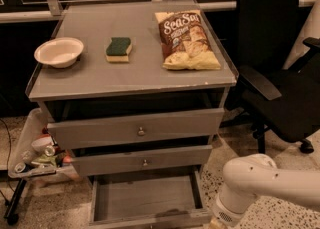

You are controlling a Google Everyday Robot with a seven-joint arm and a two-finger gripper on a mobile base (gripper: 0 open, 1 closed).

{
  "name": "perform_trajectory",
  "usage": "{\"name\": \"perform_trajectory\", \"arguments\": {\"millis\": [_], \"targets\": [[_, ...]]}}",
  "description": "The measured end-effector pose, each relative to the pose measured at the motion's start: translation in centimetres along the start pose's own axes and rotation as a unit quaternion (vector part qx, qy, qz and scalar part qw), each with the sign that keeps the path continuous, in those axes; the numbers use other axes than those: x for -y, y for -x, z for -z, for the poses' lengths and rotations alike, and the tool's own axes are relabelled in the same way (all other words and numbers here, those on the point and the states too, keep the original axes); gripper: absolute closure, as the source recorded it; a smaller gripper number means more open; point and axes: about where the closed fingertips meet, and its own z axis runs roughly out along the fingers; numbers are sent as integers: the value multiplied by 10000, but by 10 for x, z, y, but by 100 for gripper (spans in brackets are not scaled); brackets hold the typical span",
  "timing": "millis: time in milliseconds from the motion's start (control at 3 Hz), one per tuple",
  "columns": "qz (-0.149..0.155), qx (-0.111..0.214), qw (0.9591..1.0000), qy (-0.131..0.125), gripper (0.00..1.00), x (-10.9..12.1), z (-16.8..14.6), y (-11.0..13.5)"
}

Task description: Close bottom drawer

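The bottom drawer [145, 198] of the grey cabinet is pulled out, showing its shallow empty tray; its front panel runs along the frame's lower edge and its knob is out of view. The middle drawer [144, 162] and top drawer [141, 130] sit above it, each with a small round knob. My white arm [260, 185] comes in from the lower right. Its end reaches down beside the bottom drawer's right front corner, where the gripper [216, 223] is cut off by the frame's edge.
On the cabinet top [85, 78] lie a white bowl [58, 51], a green-and-yellow sponge [119, 49] and a chip bag [186, 39]. A black office chair [277, 68] stands to the right. A low tray of clutter [37, 155] stands to the left.
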Motion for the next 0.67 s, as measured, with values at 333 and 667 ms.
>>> {"name": "perform_trajectory", "arguments": {"millis": [333,667], "targets": [[-235,-85,9991,328,100,2,-46,-7],[-225,-56,9990,369,100,3,-51,-7]]}}
